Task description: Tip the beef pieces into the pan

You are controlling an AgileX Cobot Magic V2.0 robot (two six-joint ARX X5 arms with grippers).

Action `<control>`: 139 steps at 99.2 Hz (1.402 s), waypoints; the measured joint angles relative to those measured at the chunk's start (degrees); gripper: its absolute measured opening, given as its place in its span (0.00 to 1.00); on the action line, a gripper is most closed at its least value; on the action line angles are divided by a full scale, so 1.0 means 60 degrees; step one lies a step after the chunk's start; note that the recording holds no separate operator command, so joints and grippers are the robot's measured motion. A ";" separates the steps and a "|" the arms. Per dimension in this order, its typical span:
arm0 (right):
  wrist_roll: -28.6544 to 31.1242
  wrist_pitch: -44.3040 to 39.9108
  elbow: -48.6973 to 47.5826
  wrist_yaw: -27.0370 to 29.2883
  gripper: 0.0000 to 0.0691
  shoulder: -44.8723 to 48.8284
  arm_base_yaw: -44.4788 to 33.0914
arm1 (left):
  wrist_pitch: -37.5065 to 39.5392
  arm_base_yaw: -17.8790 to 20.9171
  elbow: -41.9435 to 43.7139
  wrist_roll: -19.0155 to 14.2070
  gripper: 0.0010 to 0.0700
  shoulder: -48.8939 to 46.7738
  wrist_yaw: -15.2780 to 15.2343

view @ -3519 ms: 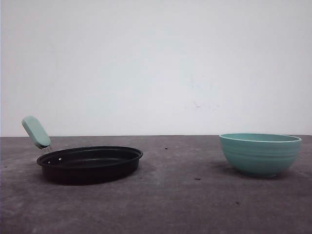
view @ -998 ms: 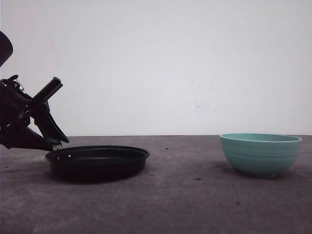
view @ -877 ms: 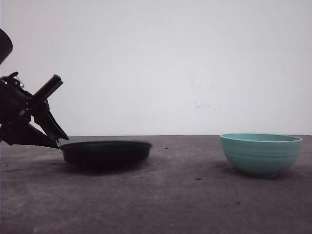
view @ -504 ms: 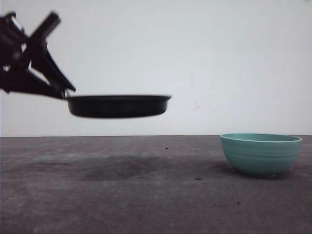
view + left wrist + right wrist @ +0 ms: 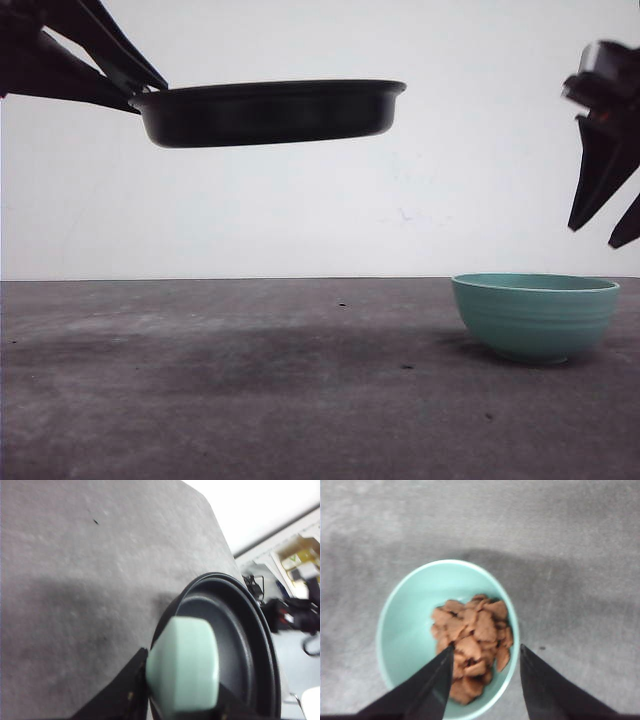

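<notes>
Beef pieces (image 5: 472, 645) sit in the teal bowl (image 5: 535, 315) on the table (image 5: 250, 400), lower right. Right end effector (image 5: 610, 225) hangs spread above it; a sloppy rim pinch could tip it. Upper left, left end effector (image 5: 175, 700) clamps the pan (image 5: 270, 110) handle, held high.

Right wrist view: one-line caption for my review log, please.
Open right end effector hovers above the teal bowl holding the beef pieces on the grey table.

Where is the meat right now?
The beef pieces lie heaped in the teal bowl on the table's right side, under the open right gripper.
</notes>
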 joint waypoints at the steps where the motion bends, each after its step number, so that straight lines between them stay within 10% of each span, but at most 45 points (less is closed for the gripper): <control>1: 0.0000 0.0004 0.0000 0.0000 0.37 0.0033 0.0000 | -0.0015 -0.0018 -0.0004 0.0000 0.07 -0.0007 0.0000; 86: 0.0707 0.0758 0.0000 -0.0284 0.02 0.1770 0.0000 | -0.0863 -0.0554 0.0000 0.0004 0.07 -0.0011 -0.0011; 139: 0.1107 0.1829 0.0721 0.0758 0.02 -0.2969 0.3173 | -0.1290 -0.1144 0.0000 -0.0189 0.07 0.0382 -0.0047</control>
